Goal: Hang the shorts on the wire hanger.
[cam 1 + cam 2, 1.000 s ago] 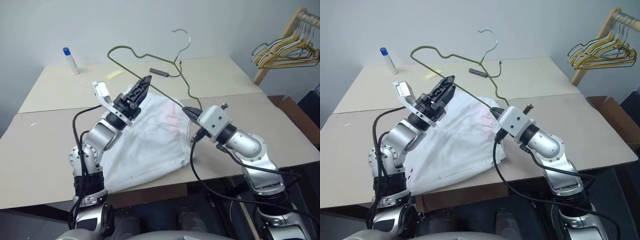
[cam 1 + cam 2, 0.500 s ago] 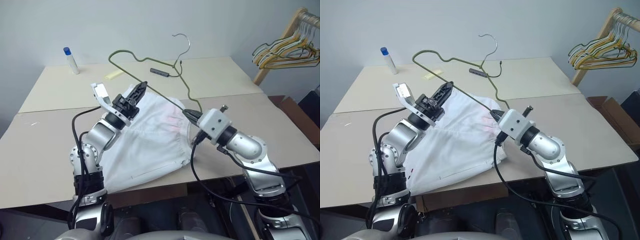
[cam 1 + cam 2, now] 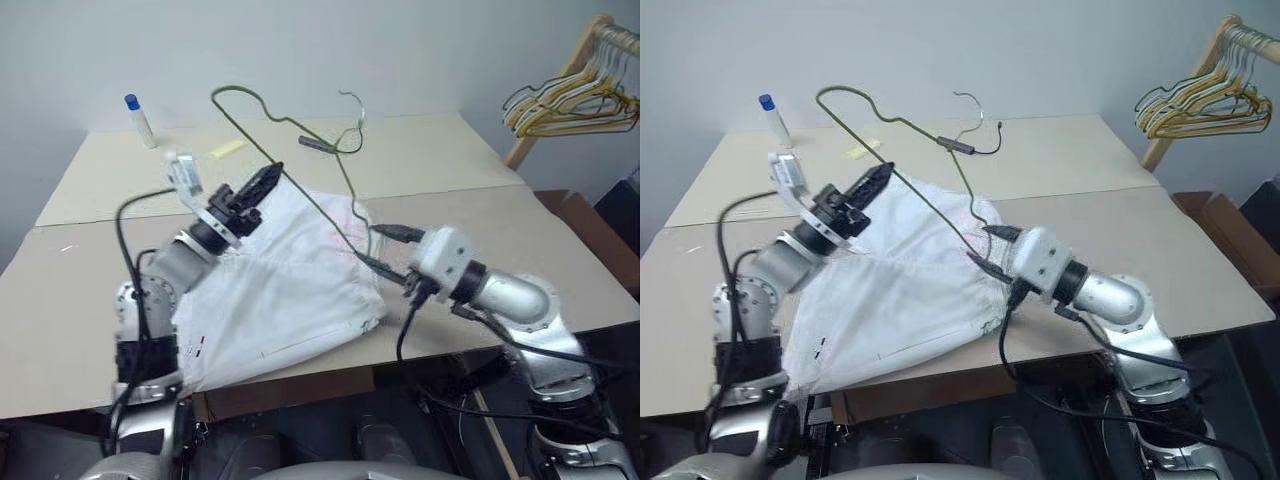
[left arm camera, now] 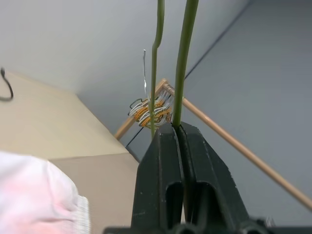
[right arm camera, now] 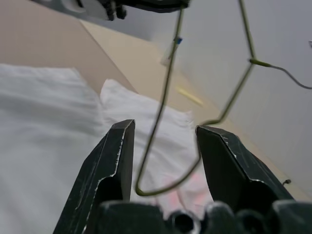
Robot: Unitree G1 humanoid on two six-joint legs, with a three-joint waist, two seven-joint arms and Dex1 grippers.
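**Thin wire in one gripper, soft shorts lying on the table**

The left gripper (image 3: 872, 181) has its two black fingers pressed together on the wire hanger (image 3: 902, 172), pinching the long bottom wire. The hanger is up in the air, tilted, with its hook (image 3: 978, 107) toward the wall. The right gripper (image 3: 385, 248) has its fingers spread apart. One bent corner of the hanger sits in the gap between them, and I think it is not touching either finger, though the wire is too thin to be sure.

The shorts (image 3: 900, 290) lie flat on the table (image 3: 1200, 270), under the hanger and between the two arms.

The wire looks light and bendy, so it may wobble or twist when held at just one spot. A second hold near the bent corner would steady it. The shorts are soft and floppy (they will sag and fold). The gathered waistband (image 3: 370, 290) looks like the best place to grab, because it is thicker.
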